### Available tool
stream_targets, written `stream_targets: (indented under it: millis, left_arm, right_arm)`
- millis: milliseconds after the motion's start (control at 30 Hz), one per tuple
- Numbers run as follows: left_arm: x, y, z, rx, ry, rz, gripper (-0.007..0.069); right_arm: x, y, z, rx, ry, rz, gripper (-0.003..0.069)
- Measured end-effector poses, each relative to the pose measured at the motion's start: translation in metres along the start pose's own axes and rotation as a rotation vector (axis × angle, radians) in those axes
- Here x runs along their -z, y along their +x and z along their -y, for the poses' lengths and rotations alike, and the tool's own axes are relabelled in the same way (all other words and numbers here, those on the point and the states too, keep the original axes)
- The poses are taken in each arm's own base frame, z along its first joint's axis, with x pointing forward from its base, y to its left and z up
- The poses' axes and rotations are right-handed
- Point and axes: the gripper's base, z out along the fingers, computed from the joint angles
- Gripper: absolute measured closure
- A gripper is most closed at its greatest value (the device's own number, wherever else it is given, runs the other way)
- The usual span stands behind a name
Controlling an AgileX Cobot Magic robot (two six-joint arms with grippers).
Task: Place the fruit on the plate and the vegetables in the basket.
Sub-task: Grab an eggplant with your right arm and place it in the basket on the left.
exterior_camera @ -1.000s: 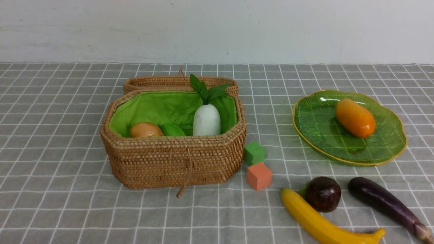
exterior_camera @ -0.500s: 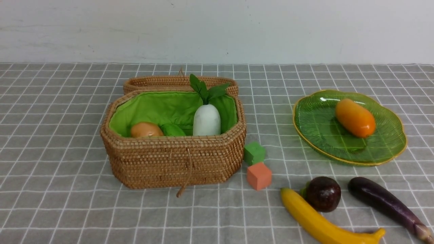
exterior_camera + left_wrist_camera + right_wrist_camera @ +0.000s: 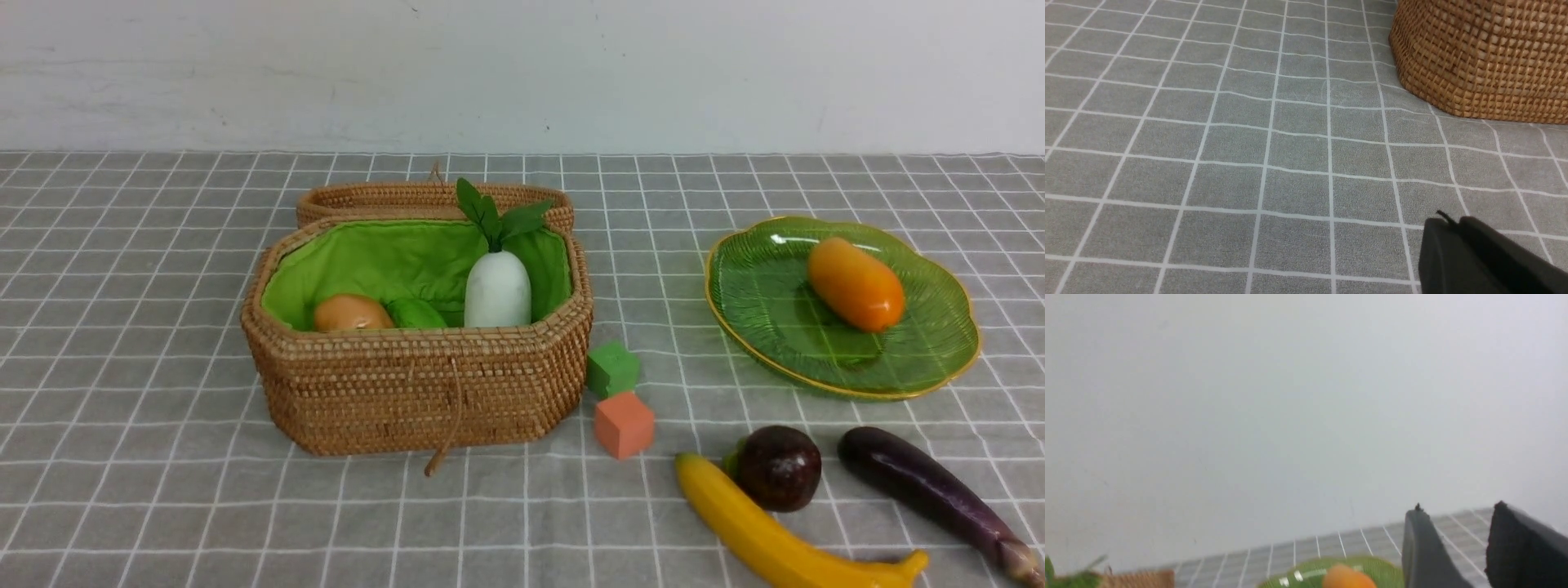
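The wicker basket (image 3: pixel 416 384) holds the white radish (image 3: pixel 497 290), the green gourd (image 3: pixel 416 314) and the potato (image 3: pixel 351 314). The mango (image 3: pixel 855 283) lies on the green plate (image 3: pixel 759 327). The banana (image 3: pixel 775 539), the maroon fruit (image 3: pixel 780 467) and the eggplant (image 3: pixel 931 490) lie on the cloth at the front right. No gripper shows in the front view. My left gripper (image 3: pixel 1447 222) is shut and empty, low over the cloth near the basket's wall (image 3: pixel 1486 57). My right gripper (image 3: pixel 1457 510) is open and empty, raised, with the plate (image 3: pixel 1384 571) and mango (image 3: pixel 1347 577) below.
A green cube (image 3: pixel 611 368) and an orange cube (image 3: pixel 624 424) sit between the basket and the fruit. The basket's lid (image 3: pixel 392 198) lies open behind it, and a cord (image 3: pixel 447 425) hangs down its front. A pale wall (image 3: pixel 522 73) runs behind the table.
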Motion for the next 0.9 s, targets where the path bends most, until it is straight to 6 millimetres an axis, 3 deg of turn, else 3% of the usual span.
stream_targets:
  millis: [133, 200, 300, 367, 433, 467, 500, 533, 600, 667, 733, 900]
  left_arm:
    - [0.000, 0.000, 0.000, 0.000, 0.000, 0.000, 0.0592]
    - [0.000, 0.000, 0.000, 0.000, 0.000, 0.000, 0.0590]
    - [0.000, 0.000, 0.000, 0.000, 0.000, 0.000, 0.0587]
    - [0.000, 0.000, 0.000, 0.000, 0.000, 0.000, 0.0586]
    - [0.000, 0.000, 0.000, 0.000, 0.000, 0.000, 0.0586]
    - [0.000, 0.000, 0.000, 0.000, 0.000, 0.000, 0.0586]
    - [0.000, 0.000, 0.000, 0.000, 0.000, 0.000, 0.0586]
    - [0.000, 0.000, 0.000, 0.000, 0.000, 0.000, 0.0586]
    - [0.000, 0.000, 0.000, 0.000, 0.000, 0.000, 0.0585]
    - [0.000, 0.000, 0.000, 0.000, 0.000, 0.000, 0.0585]
    - [0.000, 0.000, 0.000, 0.000, 0.000, 0.000, 0.0585]
    - [0.000, 0.000, 0.000, 0.000, 0.000, 0.000, 0.0578]
  right_arm:
    - [-0.003, -0.035, -0.007, -0.156, -0.022, 0.079, 0.0418]
    - [-0.006, -0.074, -0.013, -0.266, -0.010, 0.069, 0.0418]
    - [-0.019, -0.116, -0.018, -0.290, 0.065, -0.064, 0.0418]
    - [-0.035, -0.132, -0.018, -0.244, 0.147, -0.211, 0.0418]
    - [-0.044, -0.136, -0.016, -0.194, 0.191, -0.298, 0.0418]
    - [-0.059, -0.133, -0.011, -0.103, 0.256, -0.451, 0.0418]
    - [-0.063, -0.133, -0.011, -0.075, 0.262, -0.475, 0.0418]
    - [-0.076, -0.124, -0.006, 0.039, 0.296, -0.643, 0.0418]
    - [-0.087, -0.111, -0.006, 0.104, 0.268, -0.753, 0.0418]
    - [-0.092, -0.102, -0.008, 0.115, 0.232, -0.801, 0.0418]
    - [-0.105, -0.077, -0.018, 0.129, 0.119, -0.952, 0.0417]
    - [-0.127, -0.034, -0.022, 0.100, 0.106, -1.192, 0.0386]
